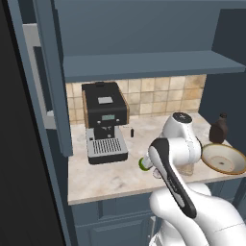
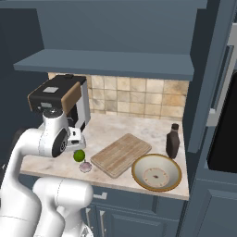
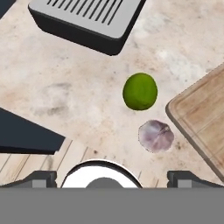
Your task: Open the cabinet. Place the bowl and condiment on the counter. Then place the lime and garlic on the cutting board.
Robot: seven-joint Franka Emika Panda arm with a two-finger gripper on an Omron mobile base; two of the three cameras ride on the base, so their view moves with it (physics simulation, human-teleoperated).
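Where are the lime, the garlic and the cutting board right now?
lime [image 3: 140, 91], hand view, middle of the green fruit.
garlic [image 3: 155, 136], hand view, top of the pale bulb.
cutting board [image 2: 121, 154], right base view, middle of the wooden face.

lime [image 3: 140, 91], garlic [image 3: 155, 136] unobstructed from above

Black coffee machine [image 1: 104, 120] with brown side panels, standing at the bench's back left, against the tan wall tiles [image 1: 158, 93]. Grey slotted drip tray [image 1: 106, 146] at its foot, reaching toward the bench's front edge. Small display on its black front. Blue lower drawers [image 2: 139, 213] below the bench's front edge.
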